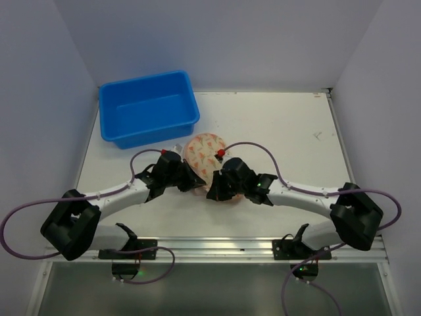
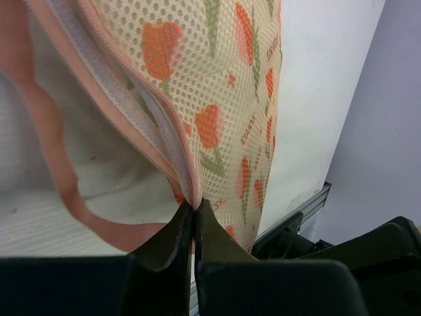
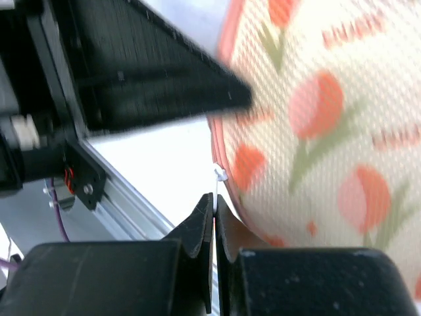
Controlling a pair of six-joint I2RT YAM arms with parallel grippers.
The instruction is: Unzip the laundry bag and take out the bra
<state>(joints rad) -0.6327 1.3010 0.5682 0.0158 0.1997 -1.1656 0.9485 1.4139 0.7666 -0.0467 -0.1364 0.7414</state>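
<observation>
The laundry bag (image 1: pixel 204 149) is cream-pink mesh with orange-red flowers and lies mid-table between both grippers. My left gripper (image 1: pixel 193 182) is shut on the bag's pink zip edge (image 2: pixel 191 187); the zip gapes there and shows the pale inside (image 2: pixel 79 164). My right gripper (image 1: pixel 214 189) is shut on the thin white zip pull (image 3: pixel 220 175) at the bag's rim (image 3: pixel 227 158). The flowered mesh (image 3: pixel 329 131) fills the right half of the right wrist view. The bra is hidden.
A blue tub (image 1: pixel 148 107) stands at the back left, just beyond the bag. The table's metal front rail (image 1: pixel 217 247) runs on the near side of the grippers. The left arm's black body (image 3: pixel 131 66) looms close in the right wrist view.
</observation>
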